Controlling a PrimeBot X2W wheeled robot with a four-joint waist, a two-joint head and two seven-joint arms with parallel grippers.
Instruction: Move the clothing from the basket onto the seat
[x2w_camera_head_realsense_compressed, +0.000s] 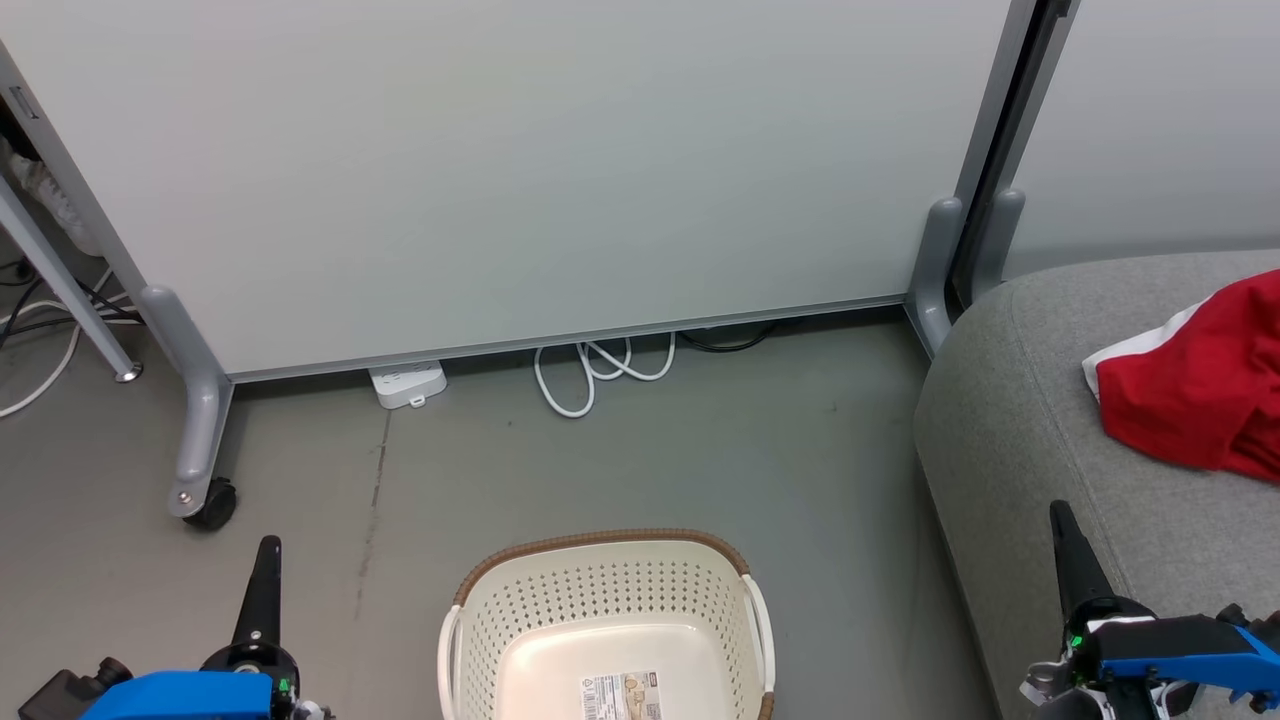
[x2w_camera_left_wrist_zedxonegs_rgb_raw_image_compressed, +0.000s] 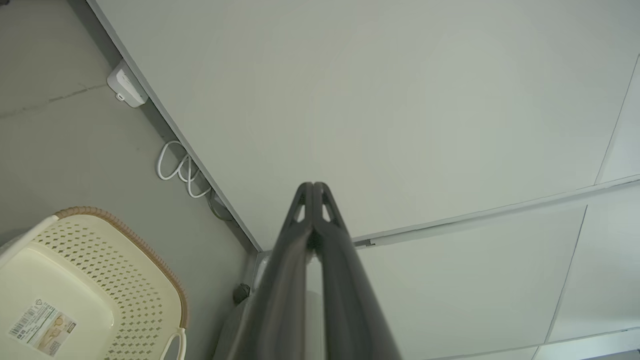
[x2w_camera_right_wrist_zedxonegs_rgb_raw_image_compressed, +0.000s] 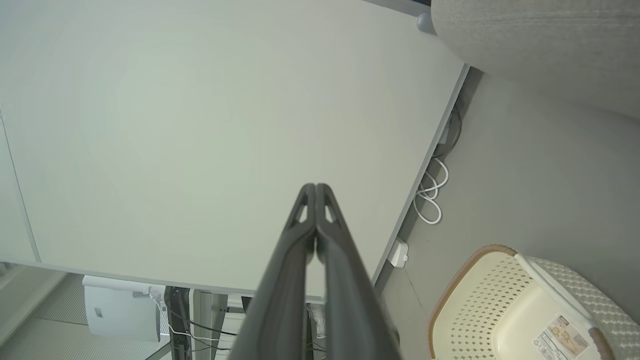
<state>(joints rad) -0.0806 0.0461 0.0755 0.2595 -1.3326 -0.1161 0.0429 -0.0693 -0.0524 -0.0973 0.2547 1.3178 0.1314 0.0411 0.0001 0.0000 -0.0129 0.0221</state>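
At six o'clock of the head view, found the basket (x2w_camera_head_realsense_compressed: 600, 545) on the grey floor, bare inside apart from its label sticker (x2w_camera_head_realsense_compressed: 620, 695). Over at three o'clock, saw the clothing (x2w_camera_head_realsense_compressed: 1190, 400) lying in a red heap with a white panel showing, on the seat (x2w_camera_head_realsense_compressed: 1020, 420) and partly cut off by the frame edge; could not tell one garment from two. Judged the task done or close to it, having seen nothing red in the visible part of the basket.

Found the left gripper (x2w_camera_head_realsense_compressed: 268, 548) at eight o'clock and the right gripper (x2w_camera_head_realsense_compressed: 1060, 512) at four o'clock, both clear of basket and cloth, fingers pressed together tip to tip with nothing between them, as confirmed in each wrist view. Took that for a rest posture: held low and apart, pointing to twelve o'clock at the pale partition (x2w_camera_head_realsense_compressed: 550, 170), out of the way of the load.

Noted a looped white cable (x2w_camera_head_realsense_compressed: 600, 372) at twelve o'clock from the basket and a white power strip (x2w_camera_head_realsense_compressed: 408, 383) at eleven, both along the partition's foot and well apart from the basket.

Tried the sticker for writing: made out a barcode, a small picture and lines of print, none of it legible. Spotted no brand name elsewhere.
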